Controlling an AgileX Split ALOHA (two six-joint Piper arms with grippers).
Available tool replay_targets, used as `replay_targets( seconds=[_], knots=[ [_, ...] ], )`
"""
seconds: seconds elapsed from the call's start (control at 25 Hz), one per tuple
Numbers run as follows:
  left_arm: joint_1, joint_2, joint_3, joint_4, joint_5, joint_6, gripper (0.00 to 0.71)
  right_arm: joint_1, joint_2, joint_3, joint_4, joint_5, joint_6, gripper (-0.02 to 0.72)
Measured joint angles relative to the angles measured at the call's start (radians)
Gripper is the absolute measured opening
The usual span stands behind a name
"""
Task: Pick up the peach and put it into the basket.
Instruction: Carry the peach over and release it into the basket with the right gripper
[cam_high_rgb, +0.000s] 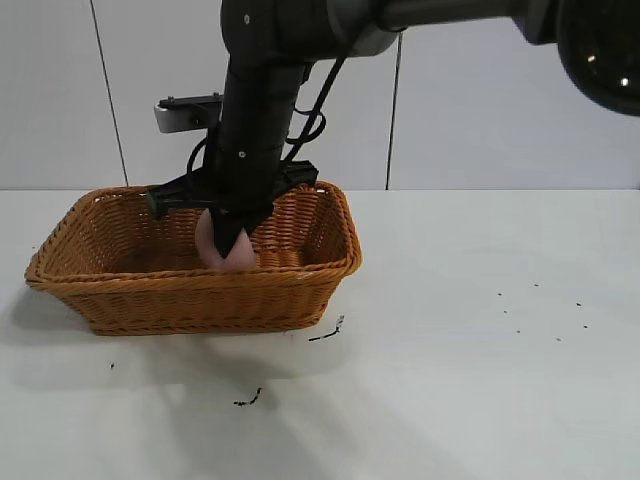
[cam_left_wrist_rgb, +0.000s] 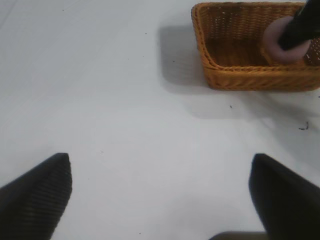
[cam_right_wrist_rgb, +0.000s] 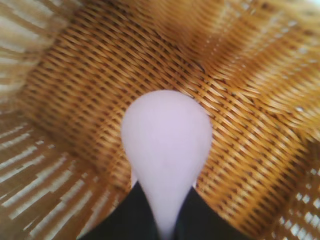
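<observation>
While the right arm reaches down over the basket, these lines tell how things stand.

Right gripper (cam_high_rgb: 232, 240): lowered inside the basket on the left part of the tabletop, its jaws clamped on the peach, one dark finger crossing the front of the fruit in the exterior view.

Jaw opening: only as wide as the narrow end of the peach; in the right wrist view two dark fingers (cam_right_wrist_rgb: 131, 215) pinch that tapered end from both sides.

Peach (cam_high_rgb: 214, 248): held within the basket, below the level of the rim; whether it touches the woven floor cannot be told.

Peach axis: long axis runs from the pinched narrow end out to the broad rounded end, which points away from the gripper toward the basket floor.

Peach surface: matte, pale dusty pink, smooth, teardrop-shaped.

Basket (cam_high_rgb: 300, 300): rectangular, orange-brown woven wicker, flared sides, braided rim, tight weave on the floor, looser open weave in the walls.

Left gripper (cam_left_wrist_rgb: 160, 200): parked well apart from the basket, above bare tabletop, jaws spread wide and holding nothing; its two fingers are dark with a fine ribbed texture.

Tabletop (cam_high_rgb: 480, 380): white, smooth, with a few small dark specks near the basket.
</observation>
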Motion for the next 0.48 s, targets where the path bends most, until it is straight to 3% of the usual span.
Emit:
replay_targets(
  seconds=[0.04,0.16,0.36,0.48],
  knots=[
    [0.000,0.000,0.000,0.000,0.000,0.000,0.693,0.000,0.000,-0.008,0.000,0.009,0.000,0.536],
    [0.000,0.000,0.000,0.000,0.000,0.000,0.693,0.000,0.000,-0.065,0.000,0.042,0.000,0.655],
    [0.000,0.000,0.000,0.000,0.000,0.000,0.693,-0.001,-0.006,-0.260,0.000,0.137,-0.008,0.688],
    [0.000,0.000,0.000,0.000,0.000,0.000,0.693,-0.006,-0.033,-0.309,-0.002,0.150,-0.009,0.688]
  ],
)
